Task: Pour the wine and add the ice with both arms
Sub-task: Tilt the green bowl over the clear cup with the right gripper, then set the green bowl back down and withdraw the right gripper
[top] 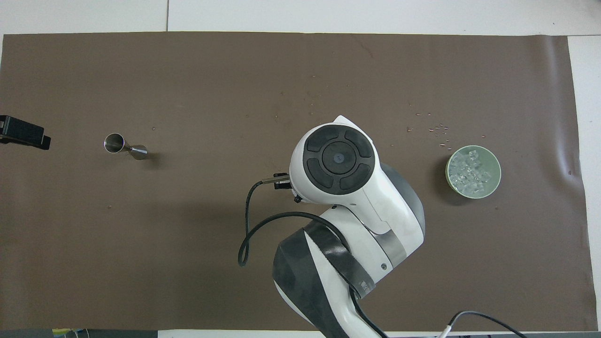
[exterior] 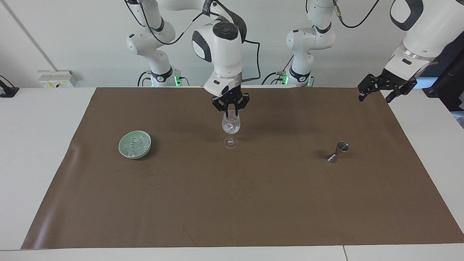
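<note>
Facing view showed the ice [exterior: 135, 145] heaped in a pale green bowl [exterior: 125, 150] on the brown mat [exterior: 232, 203], toward the right arm's end of the tabletop [exterior: 40, 152]; from overhead the clear cubes [top: 471, 173] filled most of that bowl [top: 449, 180], with a few small bright specks scattered on the mat just farther from the robots. A clear stemmed wine glass [exterior: 231, 125] stood upright near the middle of the mat, well apart from the bowl, and something small and clear lay in its bowl. The right pincer [exterior: 231, 110] hung straight down directly over the glass's rim, its fingertips at the mouth of the glass; whether they stood parted or together could not be told, and nothing could be seen held between them. In the overhead view the right arm [top: 338, 197] covered both glass and pincer. A steel jigger [exterior: 338, 151] stood upright toward the left arm's end of the mat, well apart from the glass. The left pincer [exterior: 377, 92] waited released and empty, raised over the middle of the mat's edge at the left arm's end.
</note>
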